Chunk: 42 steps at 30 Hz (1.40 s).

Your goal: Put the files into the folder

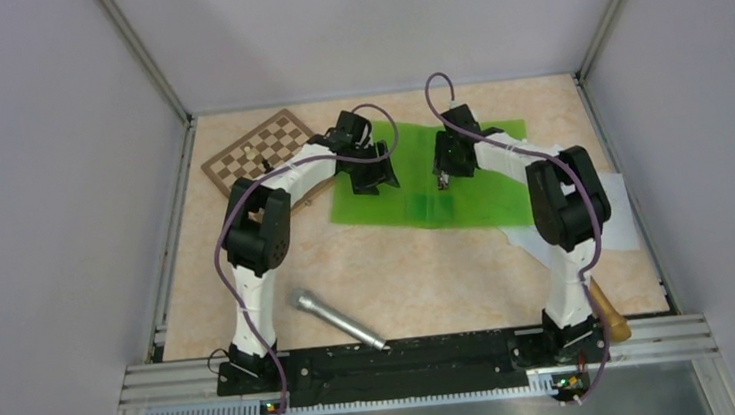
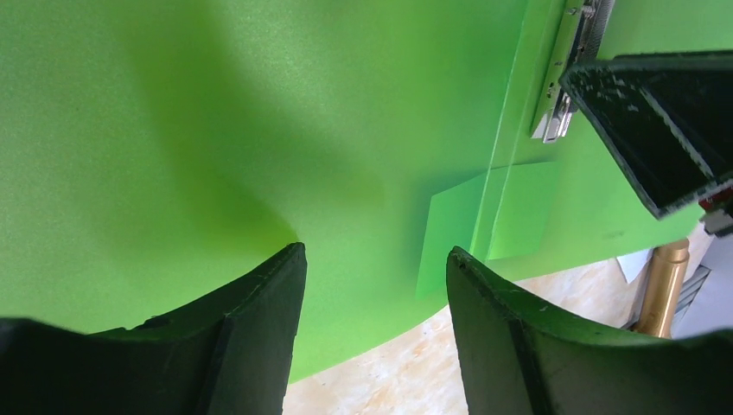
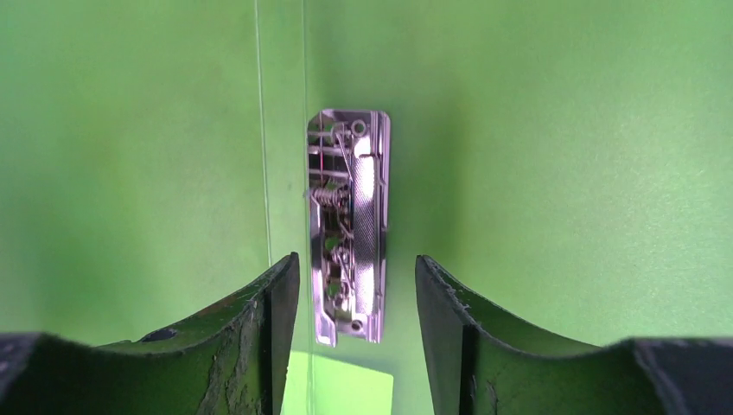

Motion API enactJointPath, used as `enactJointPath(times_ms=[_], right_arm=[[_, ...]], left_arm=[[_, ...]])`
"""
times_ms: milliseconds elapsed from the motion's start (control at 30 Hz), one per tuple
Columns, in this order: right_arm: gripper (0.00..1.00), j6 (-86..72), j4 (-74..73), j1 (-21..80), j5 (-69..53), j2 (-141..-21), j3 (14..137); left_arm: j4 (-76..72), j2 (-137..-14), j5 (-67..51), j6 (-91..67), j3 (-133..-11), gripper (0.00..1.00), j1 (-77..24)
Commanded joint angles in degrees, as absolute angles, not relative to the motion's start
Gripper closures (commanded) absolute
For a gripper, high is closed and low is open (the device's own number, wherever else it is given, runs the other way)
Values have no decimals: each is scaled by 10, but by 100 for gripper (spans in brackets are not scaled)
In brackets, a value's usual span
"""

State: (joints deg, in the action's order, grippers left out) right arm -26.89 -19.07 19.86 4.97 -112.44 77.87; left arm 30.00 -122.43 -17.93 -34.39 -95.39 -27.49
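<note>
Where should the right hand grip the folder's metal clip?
Probably across its narrow width, from straight above. The clip lies flat beside the spine of the folder, long and slim, and the open right hand straddles its near end.

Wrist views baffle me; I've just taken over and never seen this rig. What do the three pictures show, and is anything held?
Two robot arms, left arm and right arm, stand at the table's near edge. The top view looks down from behind them. Each wrist view comes from a camera on that arm; the black shapes below are its jaws. The green folder lies open, its metal clip under the right wrist. White files lie at the right, a checkered board back left, a metal cylinder in front. Both jaws stand open, holding nothing.
</note>
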Motion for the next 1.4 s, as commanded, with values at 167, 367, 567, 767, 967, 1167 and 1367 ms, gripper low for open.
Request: enactJointPath(times_ms=[167,367,567,767,967,1167,1367], right_arm=[[63,-249,-255,227,169,-1201,860],[98,-237,-240,229,136,-1199,842],[100,-219,-178,246,97,-1133,743],[100,-239,-162,264,83,-1054,631],[100,-288,-165,289,87,-981,564],[100,-353,-147,312,89,-933,513],[100,-373,-128,323,82,-907,475]], left_arm=[[303,-1206,-182,-325,-935,34,-273],[311,-1177,-202,-322,-928,34,-266],[302,-1094,-231,-325,-895,34,-265],[290,-1044,-224,-329,-857,34,-265],[309,-1062,-219,-336,-859,34,-264],[322,-1078,-183,-349,-829,35,-263],[333,-1081,-156,-342,-784,35,-244]])
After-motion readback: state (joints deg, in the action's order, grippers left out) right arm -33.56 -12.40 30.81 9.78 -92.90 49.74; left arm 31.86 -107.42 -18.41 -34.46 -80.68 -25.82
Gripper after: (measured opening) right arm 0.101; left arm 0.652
